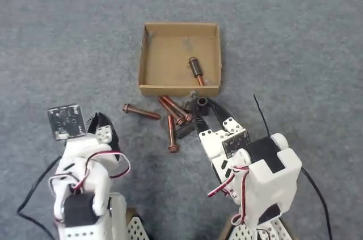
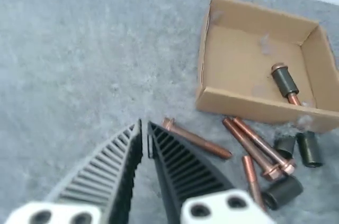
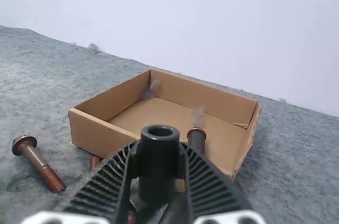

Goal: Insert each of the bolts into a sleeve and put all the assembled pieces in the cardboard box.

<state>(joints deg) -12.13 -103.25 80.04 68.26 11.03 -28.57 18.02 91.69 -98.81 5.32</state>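
Black cylindrical sleeve point(image 3: 159, 140) held clamped in right gripper point(image 3: 159, 155) fingers, upright, bore up, likely kept so to receive a bolt | left gripper point(image 2: 144, 126) fingers together, empty | loose copper bolts point(image 1: 142, 112) and spare sleeves point(image 2: 310, 149) crowded against shallow cardboard box point(image 1: 149, 53) toward bench point(image 1: 57, 53) far edge | one assembled piece point(image 1: 196, 68) boxed.

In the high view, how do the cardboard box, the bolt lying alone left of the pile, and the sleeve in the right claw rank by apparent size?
Largest to smallest:
1. cardboard box
2. lone bolt
3. sleeve in the right claw; it stands upright and is seen end-on, so its length is hidden and it looks smallest.
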